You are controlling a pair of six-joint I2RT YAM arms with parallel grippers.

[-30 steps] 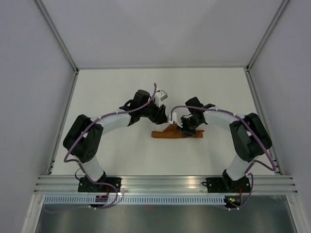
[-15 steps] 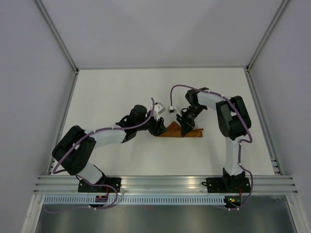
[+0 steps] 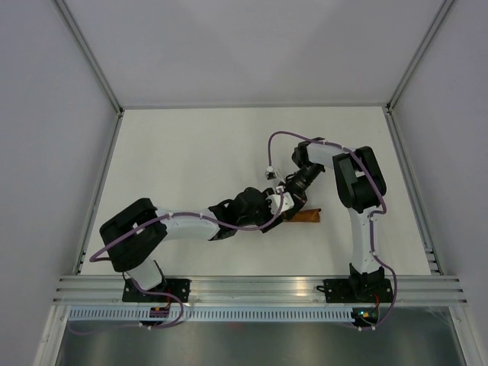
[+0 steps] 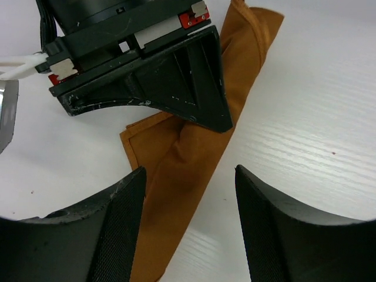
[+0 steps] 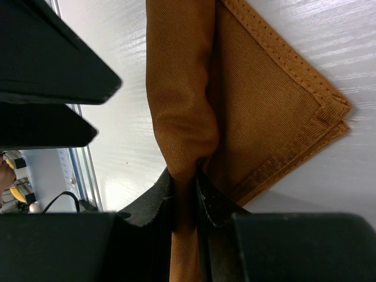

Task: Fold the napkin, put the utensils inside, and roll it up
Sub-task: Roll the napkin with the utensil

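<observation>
your left tool [image 4: 189, 171] has swung round to the near side of the napkin [image 3: 309, 216] and spread wide. it is empty and straddles the orange strip lying mid-surface [image 3: 191, 152]. your right tool [image 5: 185, 179] stays nipped tight on a fold of the cloth. this looks like a regrip before more rolling. no brand or writing is readable.

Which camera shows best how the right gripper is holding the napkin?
Right wrist view: the right gripper has its fingers pinching a napkin fold, close up. Left wrist view hides the pinch behind that gripper's body; top view shows only a small orange strip.
</observation>
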